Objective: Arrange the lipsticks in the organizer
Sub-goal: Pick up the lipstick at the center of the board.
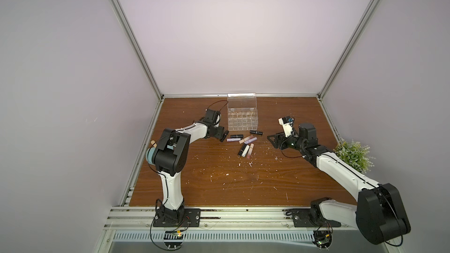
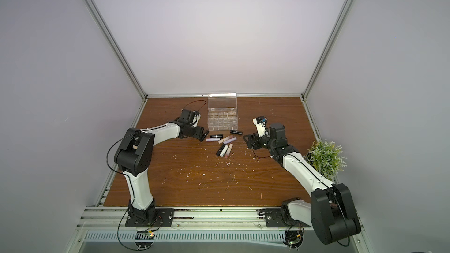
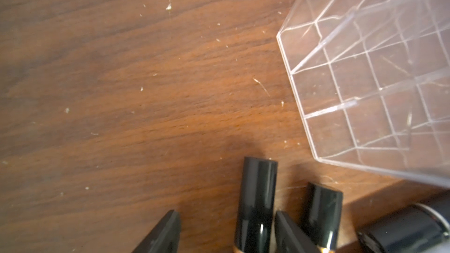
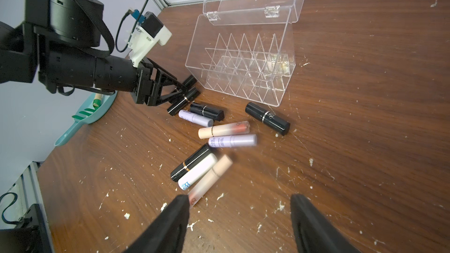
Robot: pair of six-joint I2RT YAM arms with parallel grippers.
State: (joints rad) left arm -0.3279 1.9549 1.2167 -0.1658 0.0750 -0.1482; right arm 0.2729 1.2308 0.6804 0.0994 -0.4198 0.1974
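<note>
The left claw (image 3: 227, 214) stands open astride a black lipstick (image 3: 257, 198). It lies flat on the bench (image 3: 121, 93), long axis along the fingers, far end toward the organizer (image 1: 242, 118). Only the left wrist view shows the gap beside one finger. The other lipsticks (image 4: 232, 140) lie flat and scattered just before the open-lidded organizer. The right claw (image 4: 239, 198) hangs open, holding nothing.

Overhead stereo pair, wrist close-ups over lipsticks (image 4: 232, 140)
</note>
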